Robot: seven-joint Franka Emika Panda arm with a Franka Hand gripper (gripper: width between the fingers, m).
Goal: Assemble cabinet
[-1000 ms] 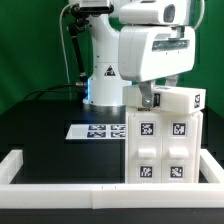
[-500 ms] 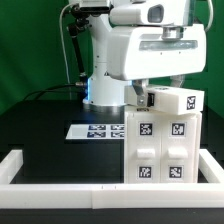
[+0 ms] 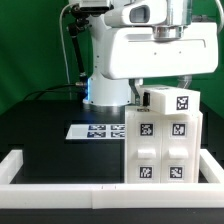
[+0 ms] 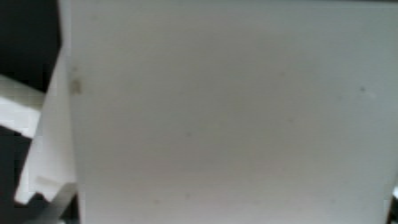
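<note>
Fingers of your gripper [image 3: 148, 96] sit at either side of the small white block [image 3: 168, 100]; they are spread well apart and hold it. That block rests atop the cabinet [image 3: 162, 146], between them.

The black table [image 3: 50, 125] carries the cabinet [image 3: 162, 148], marker board [image 3: 98, 131] and border rail [image 3: 60, 174].

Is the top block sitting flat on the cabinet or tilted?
Flat: the top block has level edges and sits flush on the cabinet.
</note>
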